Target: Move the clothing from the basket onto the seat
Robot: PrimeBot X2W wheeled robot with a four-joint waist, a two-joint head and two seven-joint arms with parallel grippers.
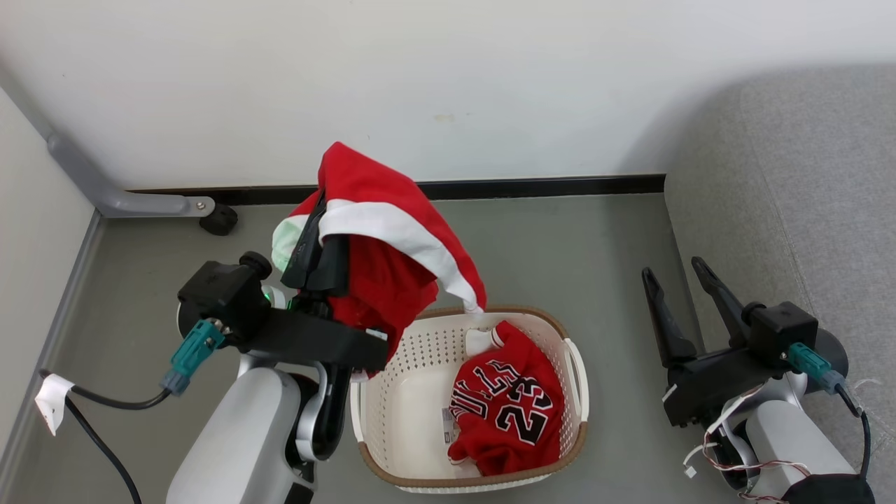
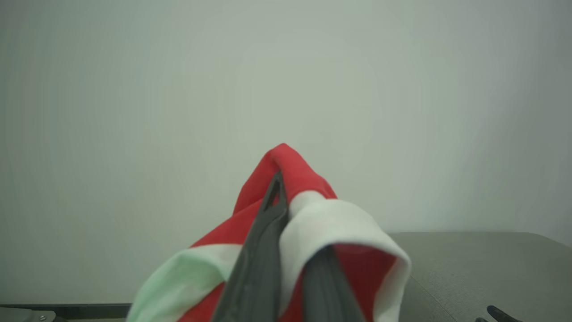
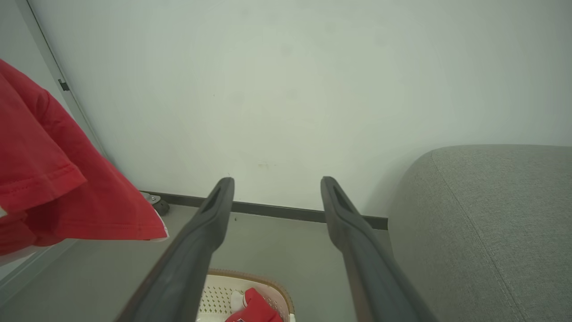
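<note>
Grey floor, white wall behind, black skirting along its foot. Nearest is one basket [image 1: 434, 483] on the floor between the arms. The number 23 jersey [image 1: 507, 413] lies crumpled against its right wall, not yet taken. The left gripper [image 1: 318, 252] is raised above the basket's left rim, fingers pinched on the striped garment [image 1: 392, 238], which drapes over them. Its lowest tip hangs at the back rim. The right gripper [image 1: 673, 269] is near the seat [image 1: 791, 196], fingers spread wide, empty. The seat is at the floor's right edge, with nothing on its visible part. Count: two garments, one basket, one seat, two grippers. Progress, judged: one garment lifted but undelivered, none placed, jersey left.
</note>
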